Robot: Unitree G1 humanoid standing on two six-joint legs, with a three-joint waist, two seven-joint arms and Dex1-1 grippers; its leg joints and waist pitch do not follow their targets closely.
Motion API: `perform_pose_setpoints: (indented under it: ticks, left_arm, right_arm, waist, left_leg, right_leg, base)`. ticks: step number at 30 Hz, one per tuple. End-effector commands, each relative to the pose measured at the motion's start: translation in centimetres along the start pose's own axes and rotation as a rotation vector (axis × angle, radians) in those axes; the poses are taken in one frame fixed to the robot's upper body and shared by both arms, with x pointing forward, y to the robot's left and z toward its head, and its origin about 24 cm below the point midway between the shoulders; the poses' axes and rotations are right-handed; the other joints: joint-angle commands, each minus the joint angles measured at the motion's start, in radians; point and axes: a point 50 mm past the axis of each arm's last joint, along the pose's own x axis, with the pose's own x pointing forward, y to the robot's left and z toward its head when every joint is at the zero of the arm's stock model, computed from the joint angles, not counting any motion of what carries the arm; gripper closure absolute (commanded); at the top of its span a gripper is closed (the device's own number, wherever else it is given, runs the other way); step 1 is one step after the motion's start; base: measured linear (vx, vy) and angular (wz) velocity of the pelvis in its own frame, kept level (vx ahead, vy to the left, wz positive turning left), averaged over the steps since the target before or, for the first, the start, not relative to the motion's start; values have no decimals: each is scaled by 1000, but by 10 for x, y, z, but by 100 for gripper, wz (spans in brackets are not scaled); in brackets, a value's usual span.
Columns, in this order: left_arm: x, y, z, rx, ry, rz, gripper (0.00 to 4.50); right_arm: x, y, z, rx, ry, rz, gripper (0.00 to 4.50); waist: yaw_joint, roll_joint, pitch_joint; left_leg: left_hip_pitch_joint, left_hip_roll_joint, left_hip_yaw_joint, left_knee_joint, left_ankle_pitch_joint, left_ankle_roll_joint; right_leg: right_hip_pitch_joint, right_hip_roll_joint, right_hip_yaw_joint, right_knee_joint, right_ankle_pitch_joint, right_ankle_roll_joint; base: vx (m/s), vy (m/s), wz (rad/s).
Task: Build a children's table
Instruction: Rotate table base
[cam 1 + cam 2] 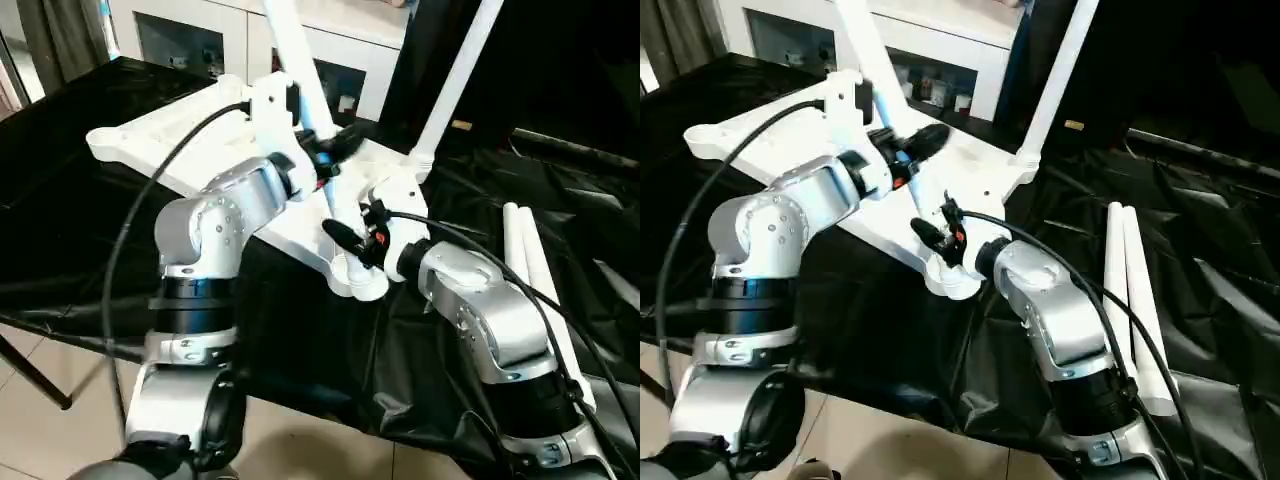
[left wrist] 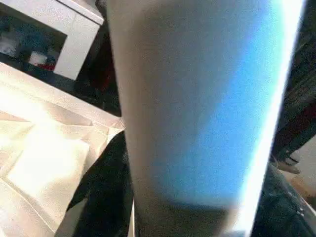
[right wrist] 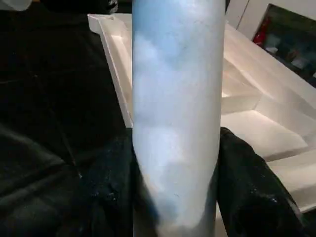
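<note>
Well, the table top (image 1: 180, 140) lies upside down on the black surface (image 1: 60, 200), with its ribs facing up. One leg (image 1: 295, 50) stands up at the near corner socket (image 1: 365, 282). The right gripper (image 1: 350, 240) pinches this leg low down, just above the socket; in the right wrist view the white tube sits tight between its two dark fingers. The left gripper (image 1: 325, 150) is at the same leg, higher up, but I cannot tell if it is squeezing the leg or is just around it.

I think the leg is light, because it looks like a hollow plastic tube. It looks stiff too, so it should not bend when pushed. It is smooth and round, so it may slip or spin in a loose hold. The best place to hold it looks to be low down, near the socket, with a second hold higher up to keep it straight. The top is big and flat and should stay put by itself.

Now the count:
- One table top.
- Four legs: the held one, a second leg (image 1: 460, 80) standing at a far corner, and two loose legs (image 1: 528, 265) lying side by side on the surface, on the robot's right.
- Two grippers.
</note>
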Motion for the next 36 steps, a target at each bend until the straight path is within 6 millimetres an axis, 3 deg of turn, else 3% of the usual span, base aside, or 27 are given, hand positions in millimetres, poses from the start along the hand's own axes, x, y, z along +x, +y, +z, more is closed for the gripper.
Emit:
perform_pose_setpoints:
  ticks: [1, 2, 3, 4, 7, 9, 10, 13, 16, 19, 21, 23, 24, 28, 33, 36]
  left_arm:
    - [1, 3, -2, 6, 3, 25, 225]
    - [1, 3, -1, 6, 0, 26, 230]
    - [1, 3, 0, -13, -7, 12, 244]
    - [0, 3, 3, -35, -18, -7, 259]
    - [-1, 2, 5, -59, -19, -48, 265]
    - [-2, 0, 7, -81, -12, -97, 272]
    - [-5, -4, 9, -67, 21, -190, 272]
    - [-9, -9, 12, -55, 44, -286, 274]
    - [-14, -14, 17, -45, 67, -410, 275]
    - [-19, -16, 19, -18, 87, -485, 275]
    - [-21, -18, 22, -4, 92, -519, 275]
    - [-24, -21, 25, 1, 88, -558, 275]
    - [-24, -21, 25, 2, 88, -559, 275]
    - [-26, -22, 26, -10, 83, -585, 275]
    - [-27, -21, 26, -12, 87, -593, 276]
    - [-28, -20, 24, -8, 93, -596, 276]
  right_arm:
    - [-3, -8, 7, -22, -25, -44, 268]
    - [-3, -8, 8, -25, -26, -45, 268]
    - [-2, -7, 10, -24, -41, -40, 233]
    - [-2, -7, 12, 29, -65, -21, 198]
    - [-3, -9, 15, 104, -83, 1, 196]
    - [-7, -16, 17, 111, -73, 29, 163]
    - [-14, -21, 20, 168, -77, 123, 163]
    - [-21, -24, 21, 195, -56, 207, 153]
    - [-30, -24, 11, 182, 38, 316, 153]
    - [-39, -18, 4, 185, 104, 412, 153]
    - [-44, -14, 0, 195, 144, 458, 153]
    - [-44, -11, -5, 195, 177, 466, 153]
    - [-44, -11, -5, 195, 177, 466, 180]
    - [-42, -10, -7, 211, 197, 462, 206]
    - [-41, -10, -6, 216, 195, 455, 251]
    - [-39, -12, -7, 224, 188, 428, 255]
  waist:
    - [-2, 15, -69]
    - [-2, 14, -69]
    - [-4, 6, -68]
    - [-2, 10, -69]
    - [-6, 9, -68]
    - [-5, 9, -69]
    - [-5, 13, -69]
    - [-1, 14, -68]
    - [3, 20, -70]
    - [3, 10, -70]
    - [3, 11, -69]
    - [0, 10, -68]
    - [-2, 11, -68]
    - [0, 9, -66]
    - [0, 12, -67]
    - [1, 11, -68]
  left_leg:
    - [17, -28, 20, -63, -167, -55]
    - [17, -29, 20, -63, -170, -54]
    - [17, -29, 22, -62, -172, -52]
    - [18, -29, 21, -62, -173, -53]
    - [17, -29, 21, -63, -187, -43]
    - [18, -30, 20, -62, -181, -44]
    - [19, -30, 22, -62, -182, -41]
    - [19, -29, 23, -61, -167, -35]
    - [19, -29, 23, -60, -142, -41]
    - [17, -30, 24, -60, -139, -39]
    - [18, -28, 25, -61, -149, -36]
    - [17, -27, 24, -61, -156, -42]
    - [17, -27, 24, -61, -162, -46]
    - [17, -25, 24, -62, -186, -51]
    - [18, -25, 23, -62, -194, -57]
    - [16, -25, 22, -62, -177, -60]
  right_leg:
    - [53, -11, 16, -64, -54, -112]
    - [53, -11, 16, -65, -58, -113]
    - [53, -11, 16, -67, -68, -111]
    - [53, -12, 16, -65, -72, -113]
    - [51, -13, 16, -67, -97, -113]
    - [52, -10, 15, -65, -94, -112]
    - [51, -9, 16, -65, -86, -115]
    - [51, -10, 17, -63, -56, -129]
    - [56, -9, 15, -59, -12, -151]
    - [60, -10, 15, -61, -21, -161]
    - [59, -13, 16, -64, -56, -163]
    - [58, -15, 16, -64, -79, -165]
    - [56, -16, 15, -65, -96, -166]
    - [52, -17, 15, -70, -155, -150]
    - [49, -16, 15, -71, -166, -141]
    - [51, -16, 14, -67, -142, -144]
  base:
    - [0, 0, 0]
    - [0, 0, 0]
    - [0, 0, 0]
    - [0, 0, 0]
    - [0, 0, 0]
    - [0, 0, 0]
    - [0, 0, 0]
    - [0, 0, 0]
    - [0, 0, 0]
    - [0, 0, 0]
    - [0, 0, 0]
    - [0, 0, 0]
    - [0, 0, 0]
    - [0, 0, 0]
    - [0, 0, 0]
    - [0, 0, 0]
